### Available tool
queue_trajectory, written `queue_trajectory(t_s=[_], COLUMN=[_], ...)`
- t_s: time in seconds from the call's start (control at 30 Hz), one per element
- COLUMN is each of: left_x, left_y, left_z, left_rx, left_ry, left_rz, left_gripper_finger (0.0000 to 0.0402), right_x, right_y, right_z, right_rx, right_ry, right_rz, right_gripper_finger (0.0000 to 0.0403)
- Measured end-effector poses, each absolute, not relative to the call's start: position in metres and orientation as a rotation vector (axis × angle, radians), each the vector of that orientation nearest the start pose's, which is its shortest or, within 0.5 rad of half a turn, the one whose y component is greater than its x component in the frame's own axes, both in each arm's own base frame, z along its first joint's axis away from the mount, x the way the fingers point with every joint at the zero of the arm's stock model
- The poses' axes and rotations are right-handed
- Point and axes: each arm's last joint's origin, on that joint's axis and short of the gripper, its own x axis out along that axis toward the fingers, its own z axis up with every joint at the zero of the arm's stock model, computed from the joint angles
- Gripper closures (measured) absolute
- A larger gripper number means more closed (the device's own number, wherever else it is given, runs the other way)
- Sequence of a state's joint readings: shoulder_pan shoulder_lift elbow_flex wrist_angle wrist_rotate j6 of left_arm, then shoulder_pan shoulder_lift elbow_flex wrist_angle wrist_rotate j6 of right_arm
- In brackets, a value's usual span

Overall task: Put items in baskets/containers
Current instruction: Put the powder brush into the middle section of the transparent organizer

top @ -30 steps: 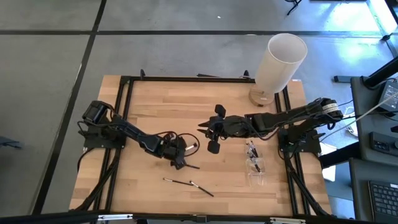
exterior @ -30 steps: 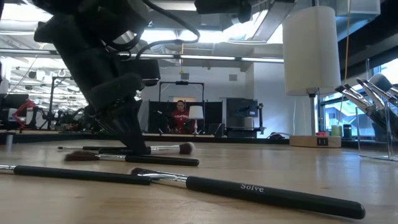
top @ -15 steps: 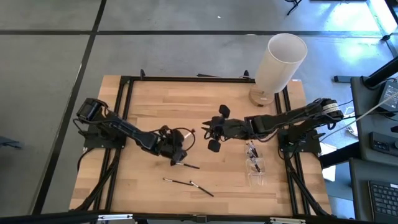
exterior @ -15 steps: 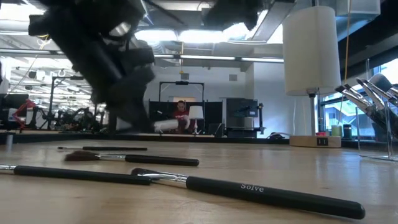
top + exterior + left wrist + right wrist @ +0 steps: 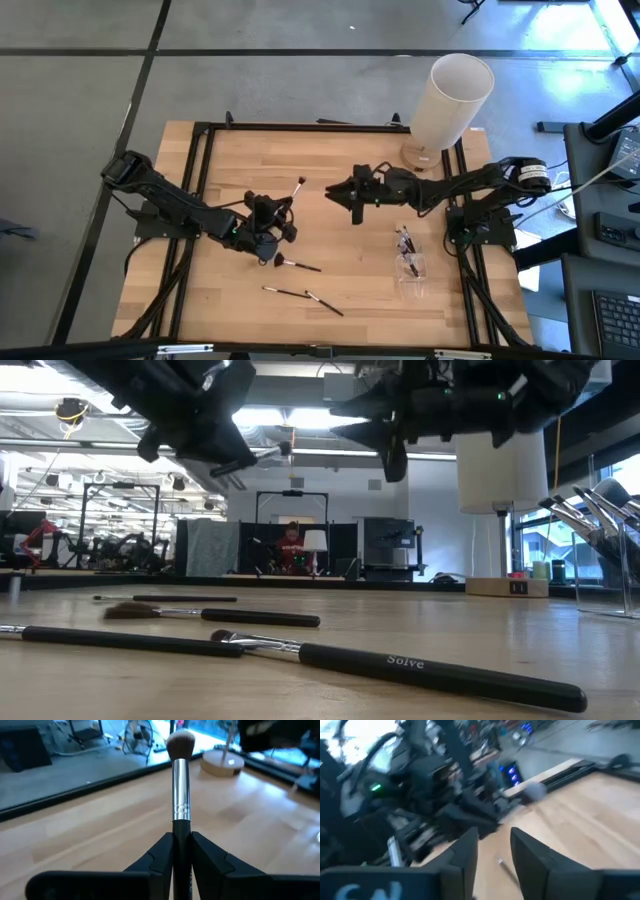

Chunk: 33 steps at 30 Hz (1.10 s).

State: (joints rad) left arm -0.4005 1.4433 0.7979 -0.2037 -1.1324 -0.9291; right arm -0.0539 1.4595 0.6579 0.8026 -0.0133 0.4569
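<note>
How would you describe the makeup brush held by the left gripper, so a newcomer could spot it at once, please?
Start at the wooden table and find the left gripper near its middle. The makeup brush clamped between its fingers has a black handle, silver ferrule and rounded brownish bristle tip. Unlike the black brushes lying on the table, it is lifted clear.

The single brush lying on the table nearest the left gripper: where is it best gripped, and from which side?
Probably mid-handle of the brush, from straight above, fingers across its length: it lies flat on the table, thin and straight, with bare wood on both sides.

A robotics lab — more arm rigs [image 5: 110,545], concrete floor [image 5: 80,100] beyond.
</note>
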Motion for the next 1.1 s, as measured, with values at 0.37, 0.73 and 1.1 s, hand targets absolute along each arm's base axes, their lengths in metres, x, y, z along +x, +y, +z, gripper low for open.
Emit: queue_trajectory(t_s=[0.37,0.73,1.1], left_x=[0.267,0.277,0.278], left_y=[-0.085,-0.089,-0.089], left_z=[0.216,0.227,0.229], left_rx=[-0.316,-0.333,-0.324], left_ry=[0.114,0.120,0.119], left_rz=[0.894,0.758,0.746], left_gripper_finger=[0.0345,0.0344,0.0343], right_x=[0.331,0.349,0.357], right_y=[-0.017,-0.014,-0.015], right_z=[0.216,0.217,0.224], right_rx=[0.507,0.539,0.517], right_ry=[-0.081,-0.214,-0.194], right_rz=[-0.059,0.052,0.037], right_gripper_finger=[0.0204,0.0174,0.0183])
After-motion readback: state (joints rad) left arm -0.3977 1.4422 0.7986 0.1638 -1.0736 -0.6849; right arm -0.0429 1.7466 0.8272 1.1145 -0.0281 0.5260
